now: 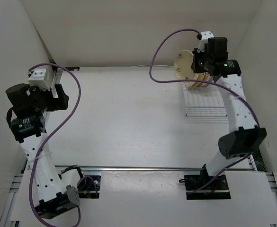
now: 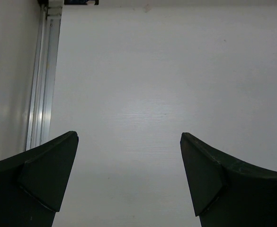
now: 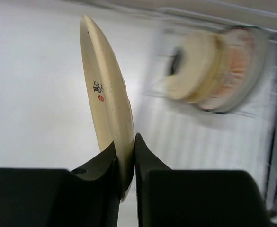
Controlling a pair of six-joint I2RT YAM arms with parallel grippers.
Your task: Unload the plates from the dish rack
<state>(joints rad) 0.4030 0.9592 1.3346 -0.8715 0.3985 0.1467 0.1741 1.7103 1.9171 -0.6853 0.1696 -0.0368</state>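
On the table [image 1: 129,123] the dish rack [image 1: 205,109] is seen. At its far end the larger white plate [image 3: 246,71] is stood on edge, with cream plates [image 3: 195,64] leaned against it. Above the rack's far-left corner, another cream plate [image 3: 105,94] is clamped upright by the right gripper [image 3: 125,142]. Well left of the rack, the left gripper [image 2: 129,137] is held with fingers apart.
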